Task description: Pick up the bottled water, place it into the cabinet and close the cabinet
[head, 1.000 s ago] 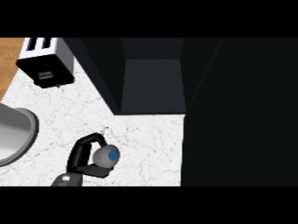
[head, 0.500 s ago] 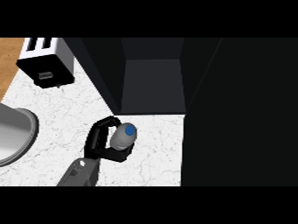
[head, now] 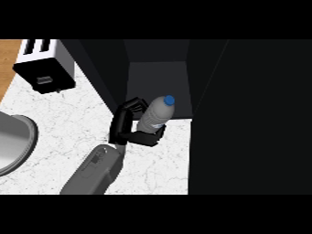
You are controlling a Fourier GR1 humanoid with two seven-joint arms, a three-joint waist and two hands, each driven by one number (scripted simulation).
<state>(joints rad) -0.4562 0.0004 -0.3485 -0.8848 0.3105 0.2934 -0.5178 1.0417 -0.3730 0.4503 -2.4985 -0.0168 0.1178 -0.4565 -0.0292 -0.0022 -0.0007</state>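
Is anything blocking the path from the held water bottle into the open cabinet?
Nothing visible does. The hand holds the water bottle right at the cabinet opening, and the dark compartment behind it shows no object inside.

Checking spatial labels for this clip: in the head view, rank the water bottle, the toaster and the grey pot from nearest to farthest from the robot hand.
1. Water bottle: held in the left robot hand, at the cabinet's opening.
2. Grey pot: at the left edge.
3. Toaster: upper left, on the counter.
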